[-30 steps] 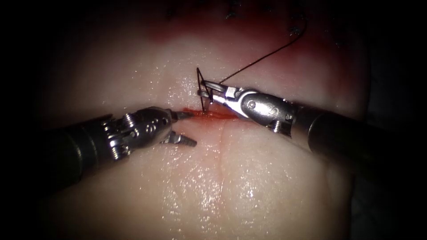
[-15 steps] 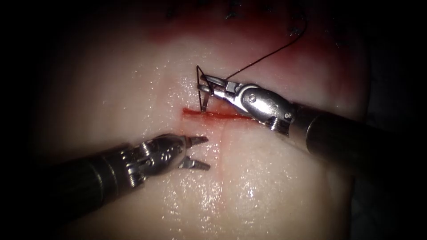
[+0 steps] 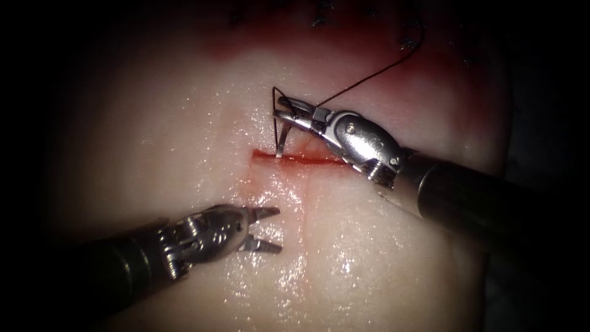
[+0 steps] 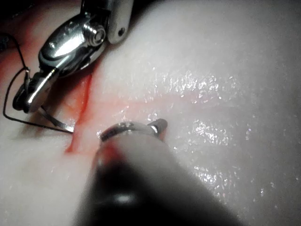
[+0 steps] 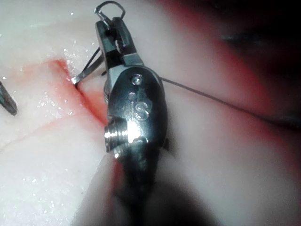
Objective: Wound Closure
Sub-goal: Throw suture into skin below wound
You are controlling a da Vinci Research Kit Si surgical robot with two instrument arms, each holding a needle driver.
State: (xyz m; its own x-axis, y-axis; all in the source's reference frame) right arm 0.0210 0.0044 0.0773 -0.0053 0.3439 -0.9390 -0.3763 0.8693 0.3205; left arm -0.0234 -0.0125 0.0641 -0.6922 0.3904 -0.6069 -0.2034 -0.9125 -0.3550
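The right tool (image 3: 289, 114) pinched the needle (image 3: 279, 138) near its thread end, its point at the cut (image 3: 301, 158); thin, slippery steel, best gripped mid-curve. The left tool (image 3: 265, 229) hung spread, empty

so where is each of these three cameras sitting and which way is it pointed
Endoscope view: above and in front of the tissue, looking down on the cut; the right tool holds the needle, tip at the cut, and the left tool hangs open, holding nothing.
Left wrist view: rides the left arm, looking along its shaft at the left tool.
Right wrist view: rides the right arm, looking along its shaft at the right tool.
Shared: the needle and the thread appear in every view.
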